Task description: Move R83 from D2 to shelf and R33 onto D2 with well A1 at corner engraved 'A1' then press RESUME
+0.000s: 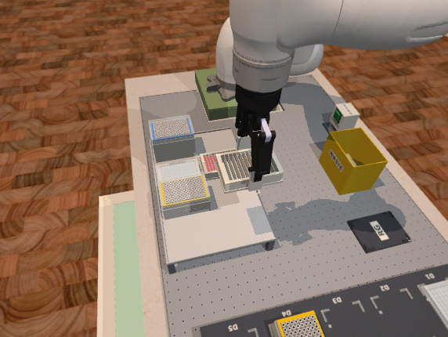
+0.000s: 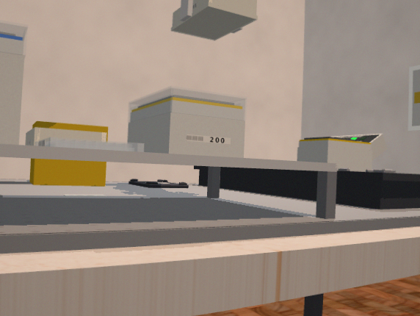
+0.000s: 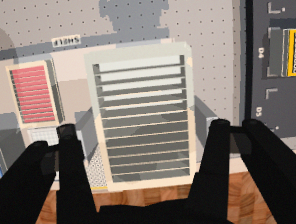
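My gripper (image 1: 256, 172) is shut on a cream 12-trough reservoir (image 1: 247, 168) and holds it level, high above the right edge of the labware shelf (image 1: 213, 219). In the wrist view the held reservoir (image 3: 142, 117) sits between my fingers, open side up. The exterior view shows its underside (image 2: 214, 16) far above the shelf top (image 2: 165, 158). A reservoir with red liquid (image 1: 210, 162) stands flat on the shelf just left of it, and it also shows in the wrist view (image 3: 32, 92). The D2 brackets (image 1: 388, 302) hold nothing.
On the shelf stand a blue-rimmed tip rack (image 1: 171, 128), a yellow-rimmed tip rack (image 1: 184, 190) and a clear-lidded plate (image 1: 178, 170). A yellow waste bin (image 1: 354, 159), the RG nest (image 1: 379, 231) and the key panel (image 1: 345, 115) lie right. D1's plate (image 1: 436, 294) and D4's rack (image 1: 299, 325) are on deck.
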`<action>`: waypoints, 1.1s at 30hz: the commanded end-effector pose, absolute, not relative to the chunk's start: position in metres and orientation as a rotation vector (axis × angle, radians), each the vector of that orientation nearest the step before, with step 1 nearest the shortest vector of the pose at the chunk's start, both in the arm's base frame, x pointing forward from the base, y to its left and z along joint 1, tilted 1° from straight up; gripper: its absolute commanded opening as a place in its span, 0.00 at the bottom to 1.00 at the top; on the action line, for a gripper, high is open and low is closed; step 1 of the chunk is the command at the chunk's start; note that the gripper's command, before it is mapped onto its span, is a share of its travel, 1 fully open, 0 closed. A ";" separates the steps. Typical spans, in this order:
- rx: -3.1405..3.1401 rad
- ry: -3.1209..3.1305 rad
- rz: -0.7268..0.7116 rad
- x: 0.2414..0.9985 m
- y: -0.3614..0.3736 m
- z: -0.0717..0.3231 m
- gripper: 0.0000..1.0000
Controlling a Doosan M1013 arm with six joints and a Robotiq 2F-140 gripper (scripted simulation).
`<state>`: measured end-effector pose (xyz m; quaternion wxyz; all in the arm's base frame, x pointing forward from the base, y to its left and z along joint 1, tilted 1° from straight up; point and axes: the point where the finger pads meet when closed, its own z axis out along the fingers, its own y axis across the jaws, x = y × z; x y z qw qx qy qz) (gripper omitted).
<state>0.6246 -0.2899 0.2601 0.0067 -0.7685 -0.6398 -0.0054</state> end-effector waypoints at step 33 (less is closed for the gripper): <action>-2.404 -2.002 -0.017 0.624 -0.289 0.209 0.00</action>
